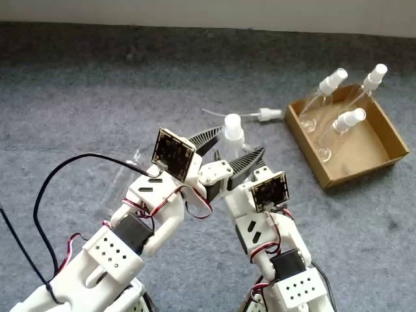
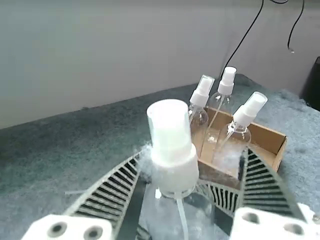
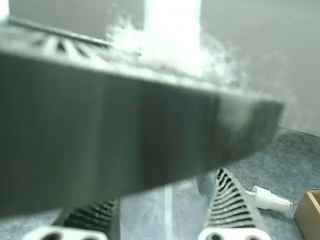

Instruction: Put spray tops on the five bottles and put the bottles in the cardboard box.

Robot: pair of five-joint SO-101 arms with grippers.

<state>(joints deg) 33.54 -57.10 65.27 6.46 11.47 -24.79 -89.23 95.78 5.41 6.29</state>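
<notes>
Right claw (image 3: 160, 212) is clamping the upright bottle (image 2: 167, 215), spray top (image 2: 170, 135) on, near the cardboard box (image 1: 305, 140). Left claw (image 2: 195, 155) is sitting around the same bottle, can't tell if gripping. Three capped bottles (image 1: 341, 123) are standing in the box.

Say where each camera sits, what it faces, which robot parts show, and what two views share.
High view: overhead, looking down on both white arms and brown cardboard box.
Left wrist view: behind left gripper, facing clear plastic white-topped bottle.
Right wrist view: behind right gripper, facing that bottle.
Both wrist views share the bottle.
</notes>
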